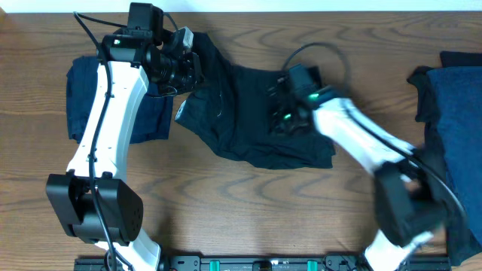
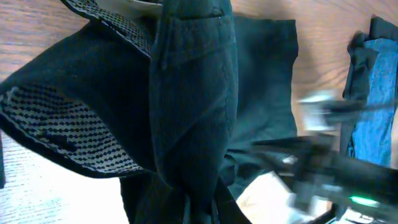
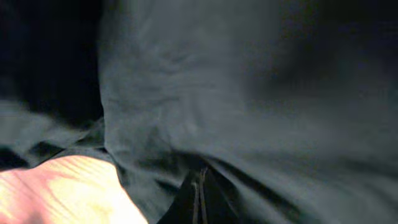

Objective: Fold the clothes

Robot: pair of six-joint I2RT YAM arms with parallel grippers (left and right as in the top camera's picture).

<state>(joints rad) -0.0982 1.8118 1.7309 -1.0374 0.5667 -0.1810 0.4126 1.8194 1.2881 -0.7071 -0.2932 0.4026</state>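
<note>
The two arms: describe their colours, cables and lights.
The left arm and right arm both have white tubular links with black joints and black wrist units. Thin black cables loop off the wrists. Green lights glow on the right wrist. The right arm's lower part is blurred.

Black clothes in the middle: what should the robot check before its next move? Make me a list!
1. Left gripper shut on the black garment corner: ok.
2. Right gripper shut on its fabric: not ok, empty.
3. Garment lying flat: not ok, crumpled, one corner lifted.
4. Gap to navy garment at left: cannot tell.
5. Blue pile at right clear of it: ok.
</note>
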